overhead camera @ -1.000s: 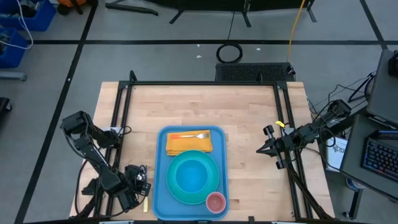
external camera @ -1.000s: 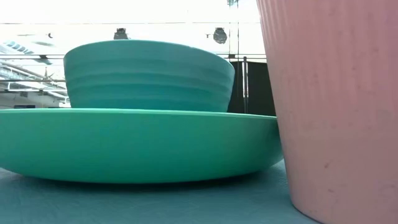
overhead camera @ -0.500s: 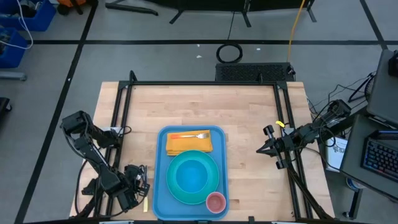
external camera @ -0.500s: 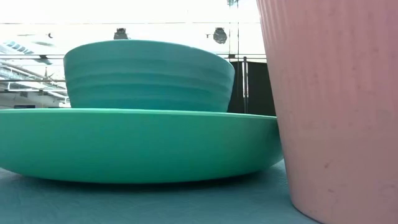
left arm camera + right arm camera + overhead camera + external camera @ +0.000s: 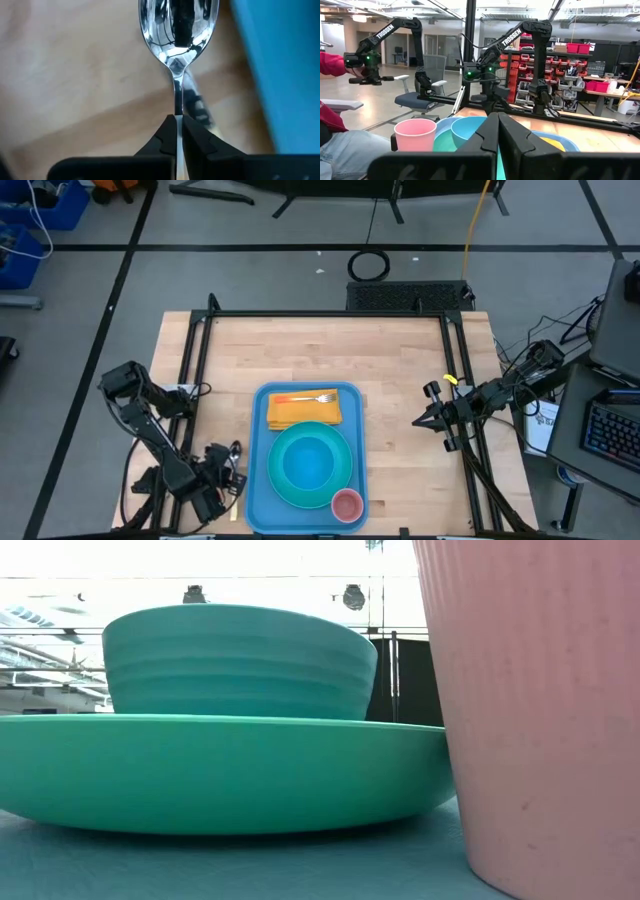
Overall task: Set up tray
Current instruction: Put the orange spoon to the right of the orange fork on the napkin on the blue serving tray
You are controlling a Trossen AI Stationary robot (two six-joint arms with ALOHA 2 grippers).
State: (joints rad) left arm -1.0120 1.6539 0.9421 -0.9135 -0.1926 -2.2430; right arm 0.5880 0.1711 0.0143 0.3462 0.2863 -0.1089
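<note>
Tray [image 5: 257, 498]: large blue plastic rectangle, rounded corners, low rim; lies flat on the wooden counter [image 5: 320, 350], in the lower centre of the high view.

Contents of tray, upper end to lower end of the frame:
- yellow folded napkin [image 5: 303, 413], across the upper end;
- fork [image 5: 310, 397], lying crosswise on the napkin, tines toward the right;
- turquoise plate [image 5: 283, 487], round, just below the napkin;
- turquoise bowl [image 5: 309, 461], seated in the plate; in the low view its ribbed wall [image 5: 240, 665] rises above the plate rim;
- pink cup [image 5: 346, 505], upright at the tray's lower right corner, touching or just beside the plate; ribbed wall fills the right of the low view [image 5: 530, 710].

Left tool [image 5: 228, 475]: lower left of the high view, just beside the tray's left edge, over bare counter. Fingers clamped together on the handle of a metal spoon [image 5: 178, 30]; bowl of spoon points away from the wrist, blue tray edge to its right in the wrist view.

Right tool [image 5: 418, 420]: centre right of the high view, well apart from the tray, near the counter's frame rail. Fingers pressed together, holding nothing.
</note>
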